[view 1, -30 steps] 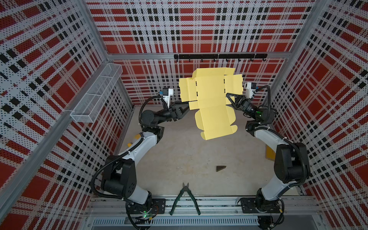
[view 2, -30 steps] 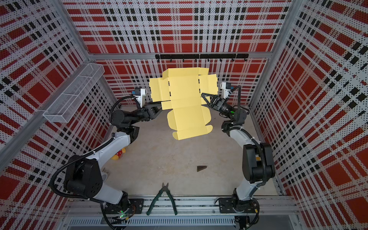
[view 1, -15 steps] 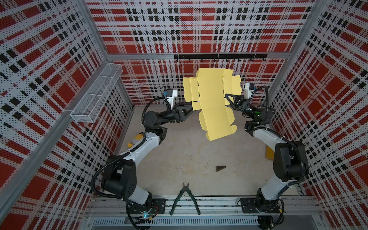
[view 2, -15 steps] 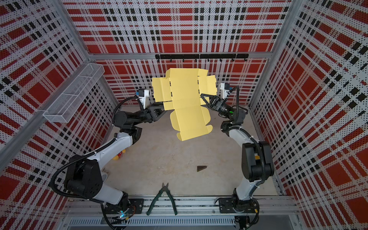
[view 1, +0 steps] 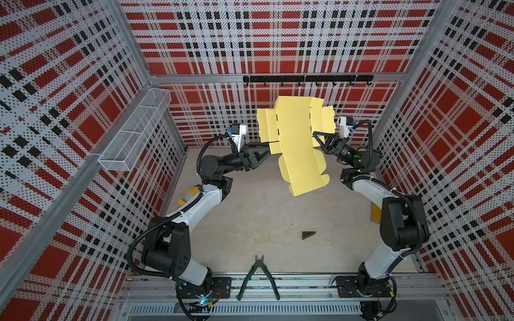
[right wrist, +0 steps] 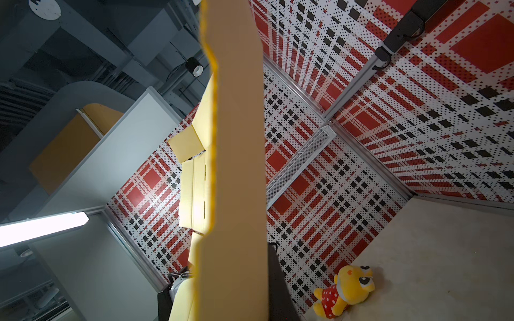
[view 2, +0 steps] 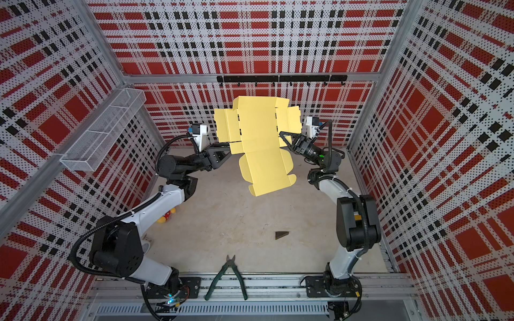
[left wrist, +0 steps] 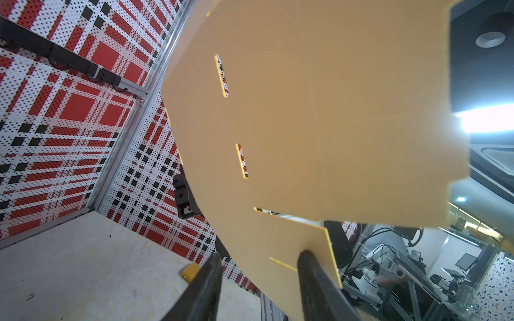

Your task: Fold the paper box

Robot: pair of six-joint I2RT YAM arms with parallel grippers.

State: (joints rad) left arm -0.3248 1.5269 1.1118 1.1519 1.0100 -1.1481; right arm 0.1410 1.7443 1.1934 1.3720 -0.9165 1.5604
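The paper box (view 1: 297, 144) (view 2: 258, 144) is a flat pale yellow die-cut sheet with flaps and slots, hanging in the air over the back of the table. My right gripper (view 1: 318, 139) (view 2: 283, 136) is shut on the sheet's right side. The right wrist view shows the sheet (right wrist: 236, 139) edge-on, with a dark finger (right wrist: 275, 280) beside it. My left gripper (view 1: 265, 151) (view 2: 226, 151) is open at the sheet's left edge. In the left wrist view its jaws (left wrist: 260, 254) stand apart around a corner flap of the sheet (left wrist: 333, 125) without pinching it.
Green pliers (view 1: 257, 273) (view 2: 226, 278) lie at the front edge, with a dark triangular piece (view 1: 308, 234) behind them. A yellow plush toy (view 1: 190, 194) (right wrist: 345, 294) sits by the left arm. An orange-yellow piece (view 1: 375, 212) lies at the right. A wire basket (view 1: 136, 130) hangs on the left wall.
The sheet has turned slightly and looks narrower from above. My left gripper has moved slightly right, still at the sheet's left edge. The right gripper keeps its hold.
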